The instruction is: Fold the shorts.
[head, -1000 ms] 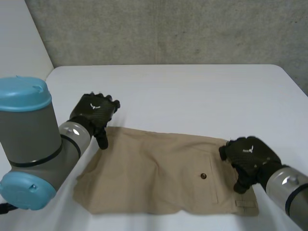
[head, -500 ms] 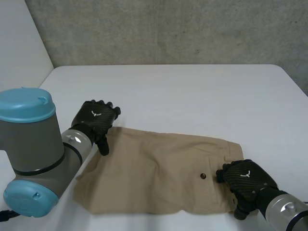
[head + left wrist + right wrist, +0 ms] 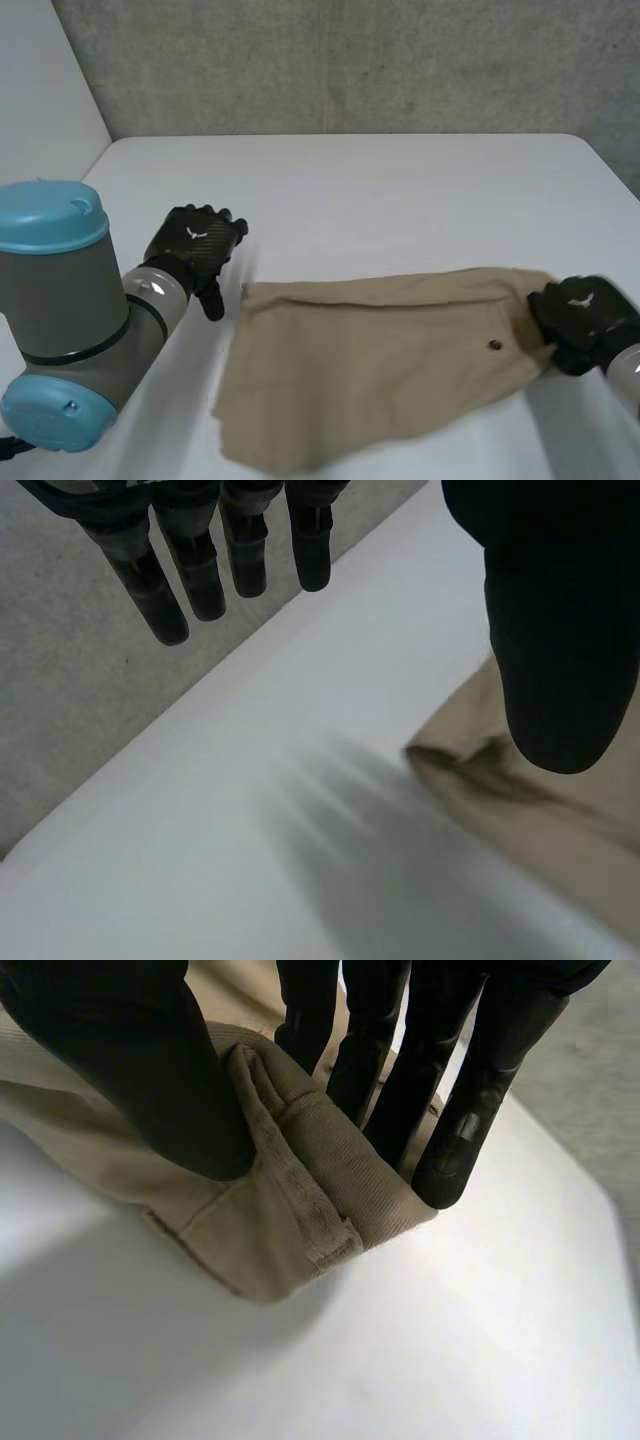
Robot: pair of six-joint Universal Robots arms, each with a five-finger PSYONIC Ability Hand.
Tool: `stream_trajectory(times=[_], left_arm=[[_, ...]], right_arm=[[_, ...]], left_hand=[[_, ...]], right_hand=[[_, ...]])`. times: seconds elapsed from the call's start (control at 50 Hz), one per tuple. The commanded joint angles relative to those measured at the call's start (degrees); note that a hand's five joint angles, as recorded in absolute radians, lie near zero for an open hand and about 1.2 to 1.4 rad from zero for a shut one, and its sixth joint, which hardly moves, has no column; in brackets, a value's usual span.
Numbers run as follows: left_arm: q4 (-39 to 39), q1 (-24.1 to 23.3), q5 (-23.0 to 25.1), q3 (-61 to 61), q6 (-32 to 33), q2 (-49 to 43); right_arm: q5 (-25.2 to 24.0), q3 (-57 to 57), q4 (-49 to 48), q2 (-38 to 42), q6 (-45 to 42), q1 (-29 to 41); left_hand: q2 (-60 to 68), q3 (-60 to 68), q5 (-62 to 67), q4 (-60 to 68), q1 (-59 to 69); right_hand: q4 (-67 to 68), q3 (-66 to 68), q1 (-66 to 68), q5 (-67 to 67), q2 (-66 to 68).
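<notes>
Currently right hand (image 3: 583, 312) fingers pinching shorts (image 3: 380, 360) edge; left hand (image 3: 196, 245) fingers straight, beside shorts.

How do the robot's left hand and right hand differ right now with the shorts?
The left hand is open, fingers straight, holding nothing; the right hand is shut on the shorts, pinching their end between thumb and fingers. The left hand is beside one corner of the shorts; the right hand is at the opposite end. Both are black.
</notes>
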Motion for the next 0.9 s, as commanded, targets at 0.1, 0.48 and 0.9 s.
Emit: stream_trajectory(times=[0.1, 0.48, 0.9], left_arm=[[-0.03, 0.9, -0.02, -0.74, 0.0, 2.68], [-0.03, 3.88, -0.28, -2.76, -0.26, 8.48], [0.23, 3.45, -0.02, -1.71, -6.14, 8.84]], right_arm=[[0.01, -12.38, 9.98, -3.81, -7.11, 2.69], [1.07, -31.46, 9.45, 18.33, -7.9, 49.63], [-5.0, -35.94, 7.43, 8.06, 25.58, 35.32]], left_hand=[[-1.26, -1.72, -1.03, -1.41, -2.15], [-2.1, -2.56, -1.87, -2.25, -2.99], [-2.77, -3.24, -2.54, -2.92, -3.67]], right_hand=[[11.97, 13.48, 24.88, 15.41, 12.08], [11.97, 13.48, 24.88, 15.41, 12.08], [-58.03, -56.52, -45.12, -54.59, -57.92]])
